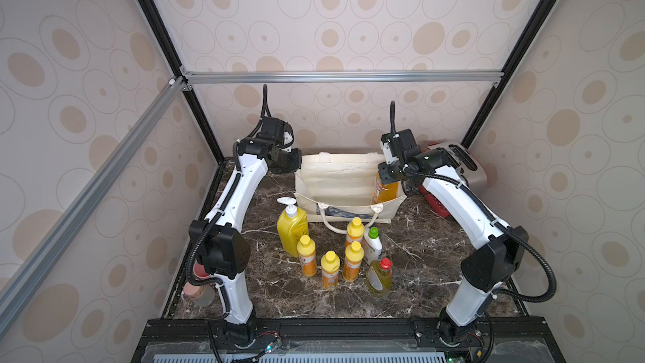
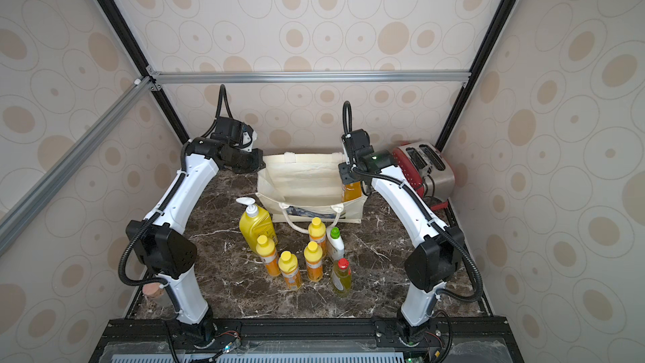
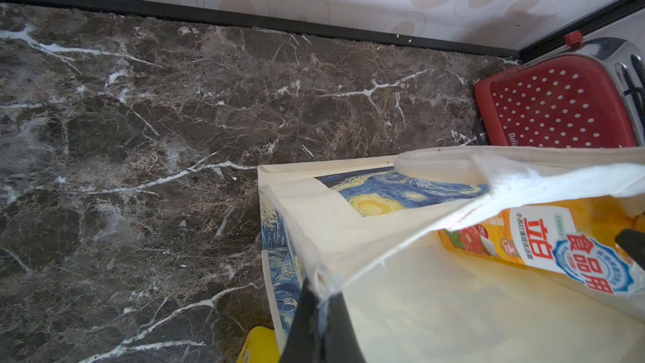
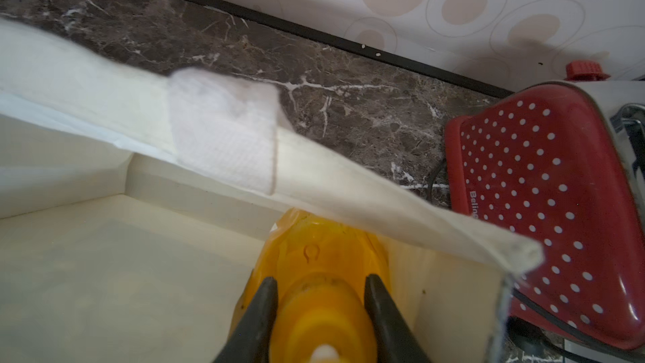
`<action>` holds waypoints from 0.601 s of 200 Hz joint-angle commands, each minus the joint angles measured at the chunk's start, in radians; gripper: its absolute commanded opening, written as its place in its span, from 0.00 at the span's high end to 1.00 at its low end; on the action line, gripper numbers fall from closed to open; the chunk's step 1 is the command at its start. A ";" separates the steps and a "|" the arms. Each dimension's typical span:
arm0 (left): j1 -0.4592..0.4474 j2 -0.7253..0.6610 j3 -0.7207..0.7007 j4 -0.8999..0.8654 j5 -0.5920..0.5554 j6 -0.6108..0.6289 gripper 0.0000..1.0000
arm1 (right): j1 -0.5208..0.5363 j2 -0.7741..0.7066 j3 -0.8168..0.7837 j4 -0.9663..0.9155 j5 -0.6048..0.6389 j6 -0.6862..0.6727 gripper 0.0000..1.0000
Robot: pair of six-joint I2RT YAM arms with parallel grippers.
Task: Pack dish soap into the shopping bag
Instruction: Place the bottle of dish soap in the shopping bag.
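— While both top views hide the left pincer (image 3: 319, 303) behind its own wrist, the left wrist view shows it closed flat on the rim of the shopping bag (image 1: 335, 179), with the cloth pinched between its fingers.

— And the right pincer (image 4: 321, 281)?

— Narrow, clamped on the neck of the amber bottle (image 4: 321, 249). The bottle stands upright inside the bag, at the bag's right end in both top views.

— What else does only one view give?

— The blue-and-yellow print. The left wrist view shows it across an outer face of the bag; the top views give only a sliver on the near face. The red dotted toaster (image 2: 424, 165) sits right of the bag, at the upper right of the worktop (image 1: 419, 267).

— The other soap?

— Seven bottles stand on the dark veined worktop, below the bag in the frame. The yellow pump bottle (image 1: 291, 226) is at the left, near the bag's lower left corner. Four small orange bottles (image 1: 330, 270) cluster in the middle, and the white green-capped bottle (image 1: 372, 244) is just right of them. The yellow-green red-capped bottle (image 1: 379, 275) is lowest on the right.

— The room?

— Wallpaper (image 1: 349, 12) with beige ovals on three sides, held by frame bars (image 1: 342, 76) in silver and black.
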 commanded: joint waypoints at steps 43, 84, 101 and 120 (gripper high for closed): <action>-0.002 -0.013 0.074 -0.077 -0.066 0.028 1.00 | -0.025 -0.035 -0.058 0.271 0.000 -0.016 1.00; -0.003 -0.006 0.072 -0.076 -0.051 0.024 1.00 | -0.026 0.020 -0.090 0.291 0.001 0.002 1.00; -0.002 -0.007 0.065 -0.075 -0.046 0.026 1.00 | -0.026 0.034 -0.114 0.298 0.030 0.013 1.00; -0.002 -0.005 0.056 -0.072 -0.045 0.026 1.00 | -0.025 0.054 -0.122 0.294 0.058 0.011 0.99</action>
